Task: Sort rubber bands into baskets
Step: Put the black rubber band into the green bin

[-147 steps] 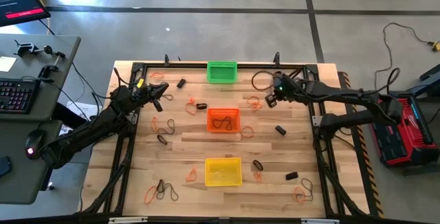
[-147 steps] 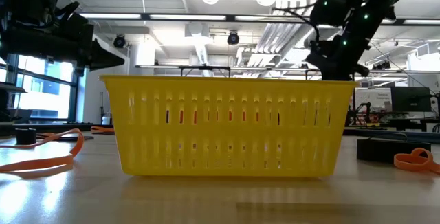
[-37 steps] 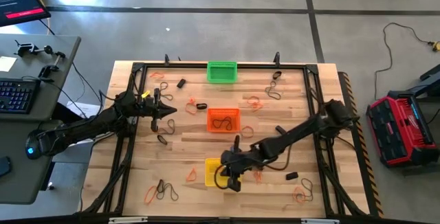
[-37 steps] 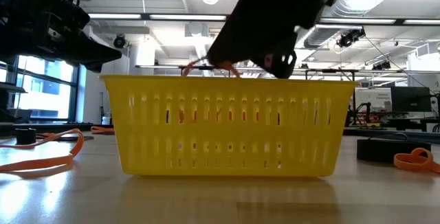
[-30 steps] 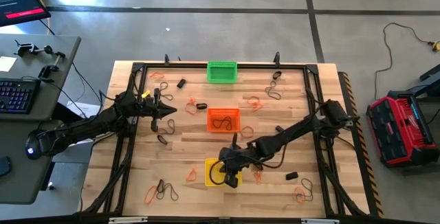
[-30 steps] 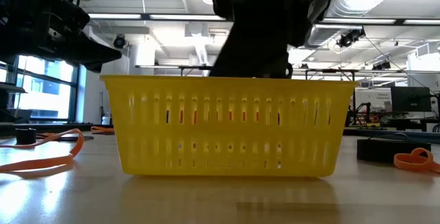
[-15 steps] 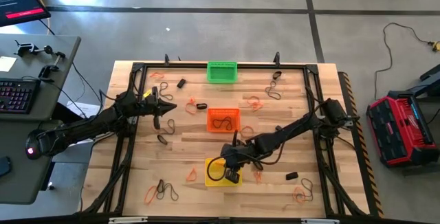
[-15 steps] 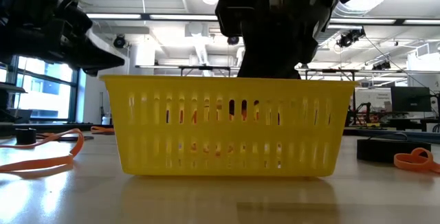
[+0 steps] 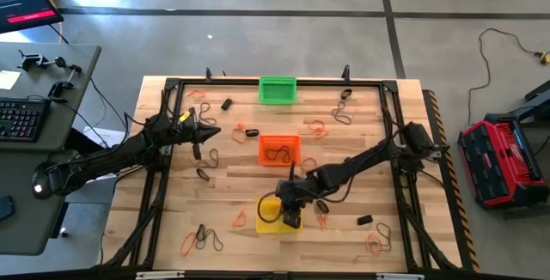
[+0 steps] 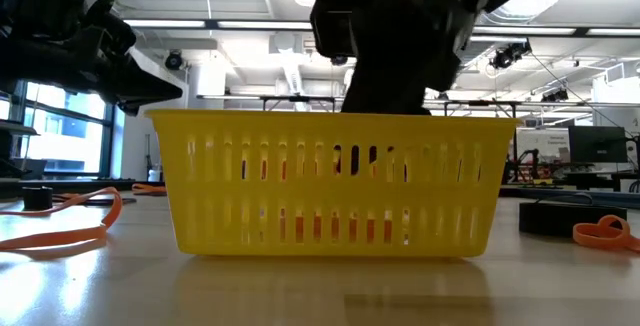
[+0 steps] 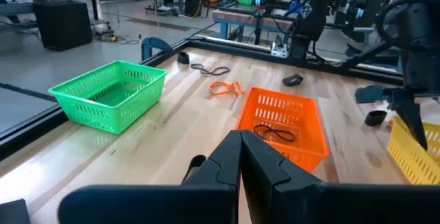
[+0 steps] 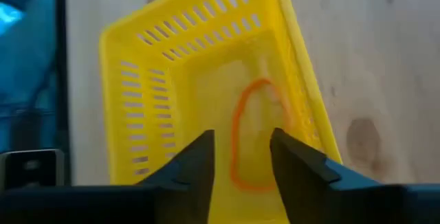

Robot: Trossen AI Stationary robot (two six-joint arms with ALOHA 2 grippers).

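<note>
Drop step: my right pincer [image 12: 239,157] hangs over the yellow basket [image 12: 148,80], fingers apart, empty; orange band [image 12: 247,135] lies inside. Left pincer [image 11: 240,157] closed, waiting far-left. Next: lift clear, pick another band off the worktop [image 9: 232,164].

wooden table [image 9: 232,164] (baskets [image 9: 278,150], rubber bands [image 9: 204,156])

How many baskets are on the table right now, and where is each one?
3. The green basket sits at the far edge, the orange basket in the middle, and the yellow basket nearest the front, partly covered by the right hand. None seem hidden.
</note>
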